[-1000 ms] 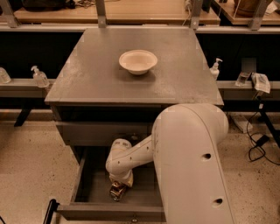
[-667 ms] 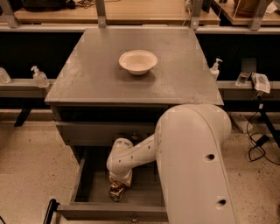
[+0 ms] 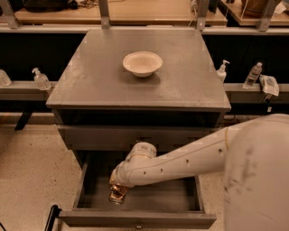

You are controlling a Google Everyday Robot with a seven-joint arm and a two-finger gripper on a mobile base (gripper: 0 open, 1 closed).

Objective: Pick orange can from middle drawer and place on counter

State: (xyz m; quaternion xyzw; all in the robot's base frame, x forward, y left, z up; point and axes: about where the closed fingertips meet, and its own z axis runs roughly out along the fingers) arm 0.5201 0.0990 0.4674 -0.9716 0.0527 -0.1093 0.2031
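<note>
The camera view looks down on a drawer cabinet whose flat, dull grey desk is squarish, with a scuffed, faintly speckled top. A round white bowl with a smooth matte rim sits near the back middle of the desk. Below, the middle drawer stands pulled out, a shallow dark-grey box with low sides and a small round metal knob on its front.

The glossy white arm, tubular and dotted with small dark holes, reaches from the lower right into the drawer. Its pincer hangs at the drawer's left front part, right at the orange can. The can is small, golden-brown and shiny, and it leans slightly inside the drawer. The pincer is closed on the can.

A light wooden bench top runs behind the cabinet, and the floor is pale and speckled.
</note>
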